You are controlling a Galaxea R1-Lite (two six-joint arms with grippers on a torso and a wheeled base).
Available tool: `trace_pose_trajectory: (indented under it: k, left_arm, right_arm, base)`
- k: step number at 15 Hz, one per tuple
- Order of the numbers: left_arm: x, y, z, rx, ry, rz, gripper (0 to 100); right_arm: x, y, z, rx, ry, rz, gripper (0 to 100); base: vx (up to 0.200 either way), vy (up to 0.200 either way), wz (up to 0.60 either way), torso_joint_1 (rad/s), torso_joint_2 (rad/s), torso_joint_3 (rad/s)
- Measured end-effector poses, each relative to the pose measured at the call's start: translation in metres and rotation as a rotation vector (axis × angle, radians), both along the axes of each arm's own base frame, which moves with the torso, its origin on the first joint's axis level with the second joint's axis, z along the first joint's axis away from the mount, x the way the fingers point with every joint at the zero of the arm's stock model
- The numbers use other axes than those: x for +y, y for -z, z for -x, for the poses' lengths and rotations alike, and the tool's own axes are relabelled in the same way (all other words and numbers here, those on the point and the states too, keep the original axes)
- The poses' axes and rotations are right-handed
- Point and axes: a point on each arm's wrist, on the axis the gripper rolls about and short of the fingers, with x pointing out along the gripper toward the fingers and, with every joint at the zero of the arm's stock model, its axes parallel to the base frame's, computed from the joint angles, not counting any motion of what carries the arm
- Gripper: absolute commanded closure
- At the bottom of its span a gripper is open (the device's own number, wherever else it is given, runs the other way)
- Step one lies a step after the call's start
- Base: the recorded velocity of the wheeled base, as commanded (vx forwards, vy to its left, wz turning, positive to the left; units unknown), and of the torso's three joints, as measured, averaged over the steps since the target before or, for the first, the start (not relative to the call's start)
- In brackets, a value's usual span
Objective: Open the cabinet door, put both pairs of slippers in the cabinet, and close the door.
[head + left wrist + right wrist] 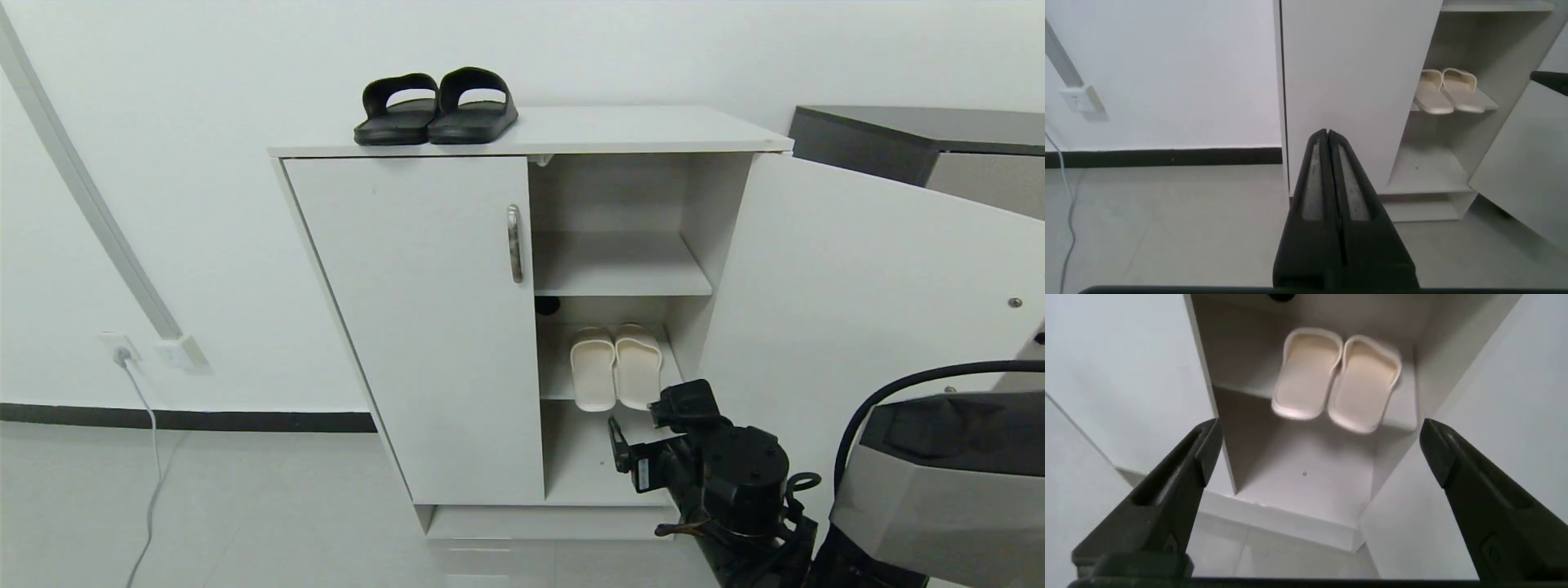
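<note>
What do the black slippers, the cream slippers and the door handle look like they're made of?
Black slippers: probably matte rubber or foam, moulded in one piece, with no sheen. Cream slippers: likely soft moulded foam, smooth with rounded edges. Door handle: seemingly brushed metal, silvery with a pale highlight.

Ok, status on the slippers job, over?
Left gripper shut, empty; right gripper open, empty. White slippers shelved, black slippers on cabinet top. Right door open, right arm blocking.
</note>
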Motion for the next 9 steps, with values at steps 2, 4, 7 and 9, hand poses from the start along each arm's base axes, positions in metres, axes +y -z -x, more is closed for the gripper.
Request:
trace_pose_trajectory:
  k: [2, 4, 7, 9]
  left_arm:
    - [0.0, 0.0, 0.0, 0.0, 0.0, 0.001, 100]
    - [0.0, -0.0001, 0.0, -0.001, -0.001, 0.0, 100]
    - [0.0, -0.0001, 0.0, -0.001, -0.001, 0.0, 100]
    - [0.0, 0.0002, 0.0, 0.001, -0.001, 0.0, 100]
  right_arm:
    - [0.0006, -0.0035, 0.0021, -0.006, -0.006, -0.005, 0]
    - [0.001, -0.0033, 0.0026, -0.006, -0.008, -0.006, 0]
    - [0.0011, -0.003, 0.0028, -0.008, -0.008, -0.007, 0]
    - [-0.0007, -0.0009, 0.0037, 0.0, -0.005, 0.001, 0]
  base:
    - [0.0, 0.0, 0.0, 0.0, 0.0, 0.0]
    - [0.0, 0.0, 0.0, 0.0, 0.0, 0.0]
    - [0.0, 0.2, 0.0, -0.001, 0.0, 0.001]
    - [0.0, 0.2, 0.0, 0.01, 0.01, -0.005]
